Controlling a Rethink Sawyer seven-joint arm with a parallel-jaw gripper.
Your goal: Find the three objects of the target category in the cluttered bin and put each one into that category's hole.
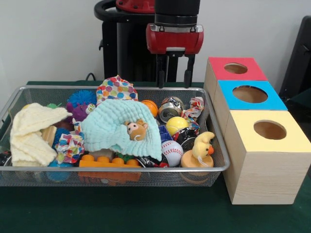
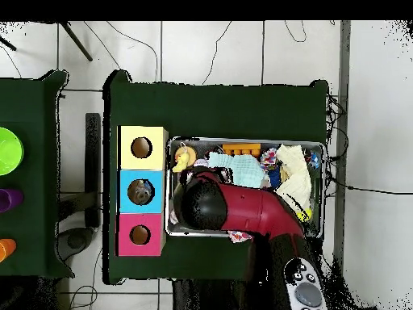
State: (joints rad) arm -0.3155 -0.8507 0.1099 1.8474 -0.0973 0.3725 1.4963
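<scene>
The wire-mesh bin (image 1: pixel 121 169) sits on the green table and is full of clutter; it also shows in the overhead view (image 2: pixel 323 173). My gripper (image 1: pixel 174 80) hangs open and empty above the bin's far right part, with both fingers (image 1: pixel 161 72) apart. In the overhead view the arm's head (image 2: pixel 202 206) covers the gripper and the bin's end nearest the boxes. The blue-topped box's hole (image 1: pixel 250 93) is to the right of the bin. From overhead, something pale grey shows inside that hole (image 2: pixel 142 191). No see-through plastic piece shows in the bin.
The red-topped box (image 1: pixel 236 68) and the yellow-topped box (image 1: pixel 269 130) flank the blue one. The bin holds a mint cloth (image 1: pixel 109 128), a cream cloth (image 1: pixel 31 133), crushed cans (image 1: pixel 170 109), a baseball (image 1: pixel 171 152), a yellow duck (image 1: pixel 201 148) and an orange brick (image 1: pixel 109 161).
</scene>
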